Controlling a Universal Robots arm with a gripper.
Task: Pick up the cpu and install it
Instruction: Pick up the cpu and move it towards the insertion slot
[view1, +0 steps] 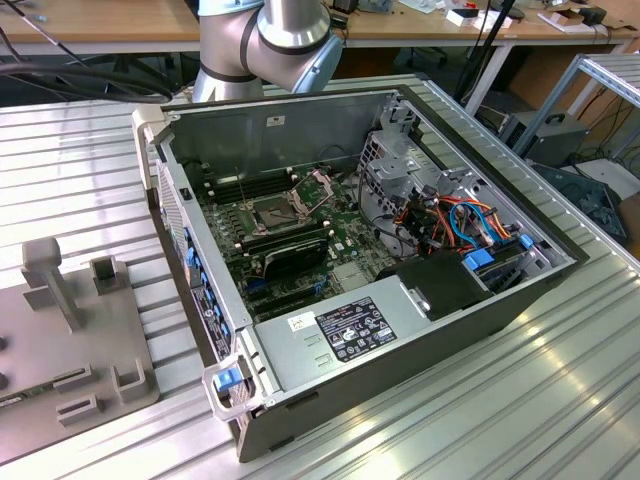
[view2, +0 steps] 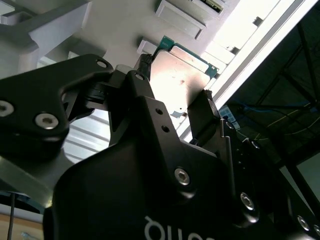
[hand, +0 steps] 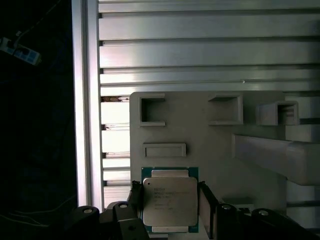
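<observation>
The cpu (hand: 169, 200) is a square chip with a silver lid and a green rim, held above the grey fixture plate (hand: 200, 145). My gripper (hand: 169, 194) straddles it, one black finger (hand: 136, 195) against each opposite edge, shut on the cpu. In the second wrist view the cpu (view2: 182, 70) spans the gap of the gripper (view2: 176, 77), touching both fingertips (view2: 207, 97). In the exterior view, the open computer case (view1: 500, 300) lies on its side, and the motherboard's cpu socket (view1: 272, 212) is bare with its retaining frame swung up.
The grey fixture plate (view1: 70, 330) with raised blocks and pockets sits at the exterior view's left on the ribbed aluminium table (view1: 560, 400). Inside the case are memory sticks (view1: 285, 245), a power supply (view1: 340, 330) and bundled cables (view1: 450, 220). The arm's base (view1: 265, 40) stands behind the case.
</observation>
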